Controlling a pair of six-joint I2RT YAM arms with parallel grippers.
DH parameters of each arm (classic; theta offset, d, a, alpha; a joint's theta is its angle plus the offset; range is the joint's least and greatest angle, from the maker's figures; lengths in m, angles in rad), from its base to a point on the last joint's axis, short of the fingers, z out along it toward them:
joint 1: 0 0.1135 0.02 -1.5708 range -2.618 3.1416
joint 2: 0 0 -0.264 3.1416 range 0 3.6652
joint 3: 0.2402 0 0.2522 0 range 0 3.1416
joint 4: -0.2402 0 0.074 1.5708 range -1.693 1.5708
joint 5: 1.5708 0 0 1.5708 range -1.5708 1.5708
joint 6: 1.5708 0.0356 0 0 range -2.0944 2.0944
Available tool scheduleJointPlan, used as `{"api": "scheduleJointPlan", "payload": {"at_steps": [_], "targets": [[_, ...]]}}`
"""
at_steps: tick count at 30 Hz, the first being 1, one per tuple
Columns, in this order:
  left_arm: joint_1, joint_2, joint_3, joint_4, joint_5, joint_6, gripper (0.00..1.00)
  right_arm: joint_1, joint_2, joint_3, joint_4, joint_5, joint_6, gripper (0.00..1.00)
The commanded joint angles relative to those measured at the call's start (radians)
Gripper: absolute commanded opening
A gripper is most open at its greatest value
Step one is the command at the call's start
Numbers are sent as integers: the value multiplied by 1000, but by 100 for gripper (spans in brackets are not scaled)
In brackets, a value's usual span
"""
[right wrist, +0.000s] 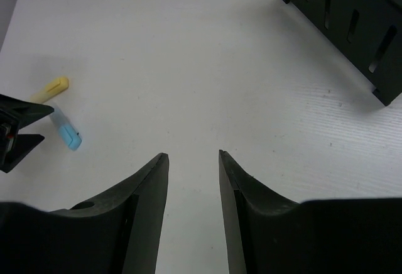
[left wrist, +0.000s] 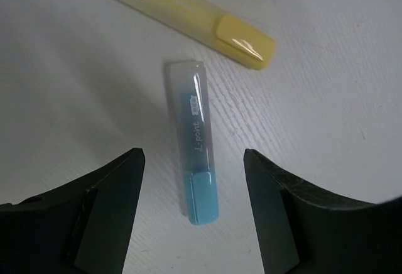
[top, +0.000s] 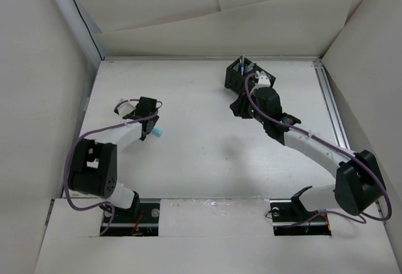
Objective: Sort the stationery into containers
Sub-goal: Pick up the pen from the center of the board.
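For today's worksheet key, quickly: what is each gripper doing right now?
Left gripper: open, straddling the light-blue marker, not gripping it.
Right gripper: open, holding nothing.

my left gripper is matte black, and so is my right gripper. the light-blue marker has a frosted, greyish clear barrel with blue showing through, small white lettering along it and a solid sky-blue cap. the pale yellow marker has a translucent yellowish barrel and a glossy cap of fuller yellow. the table is white with a fine ribbed grain. the desk organiser is black, its side patterned with a row of narrow slots. from above, my left arm and right arm are white links with black joints, and a purple cable trails along the left one.
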Motion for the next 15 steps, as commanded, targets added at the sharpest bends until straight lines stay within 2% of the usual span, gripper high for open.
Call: {"api": "scheduleJointPlan", "payload": {"at_steps": [1,11,15], "targets": [[14,6,42,-29,-29,4,61,-13,-21,-4,33,-21,5,44],[32,120,74,4,-3,35,63,-13,-2,-4,43,-40,5,44],[32,146,94,4,-3,35,59,-13,-2,-4,43,-40,5,44]]}}
